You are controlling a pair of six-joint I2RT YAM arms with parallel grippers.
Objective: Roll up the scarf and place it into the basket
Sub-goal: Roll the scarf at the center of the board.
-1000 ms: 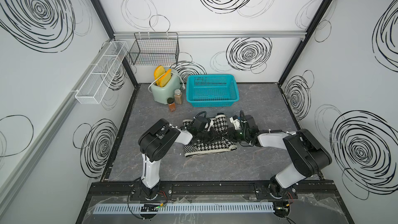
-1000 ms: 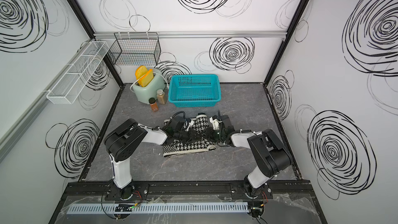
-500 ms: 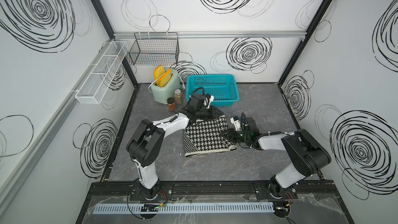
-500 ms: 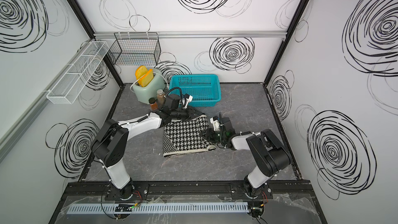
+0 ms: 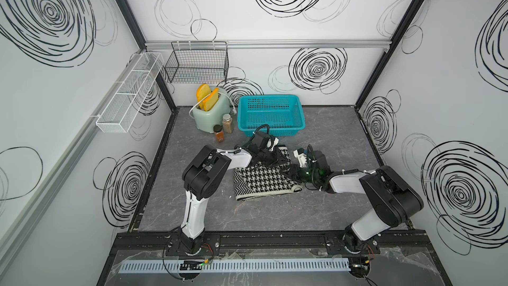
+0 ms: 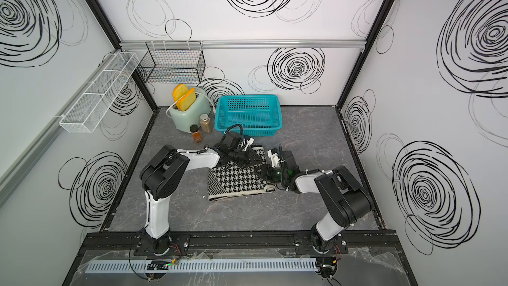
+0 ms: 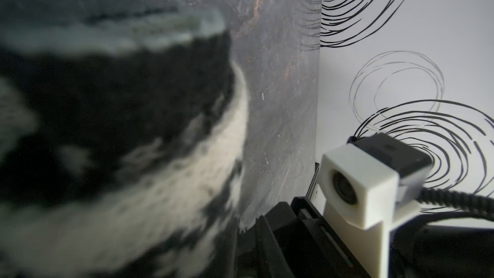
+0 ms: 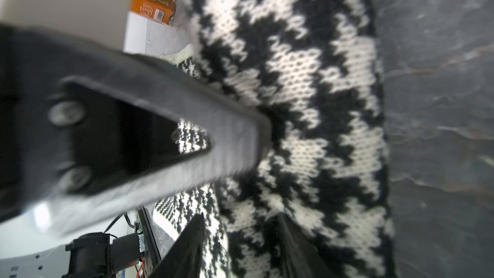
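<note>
The grey marbled surface [image 5: 330, 138] carries everything, and the turquoise basket [image 5: 269, 97] stands at its back, close to the rear wall in both top views. In front of the basket, near the middle, the scarf [image 5: 261, 182] lies mostly flat and wholly outside it, houndstooth face up, with a chevron band at its left end and pale edging along the near side; its right end is already curled into a roll. Left of the basket sits a pale green toaster [image 5: 211, 116] with two toast slices [image 5: 207, 99] standing in it. The left gripper [image 5: 280, 159] is at the scarf's far edge, closed on that roll; in the left wrist view blurred cloth [image 7: 120, 102] crowds the lens and hides the fingers. The right gripper [image 5: 287, 173] is at the scarf's right edge, jaws apart and clamping nothing, one finger [image 8: 227, 135] touching the knit with its tip. Two spice jars [image 5: 228, 123] stand just in front of the toaster
</note>
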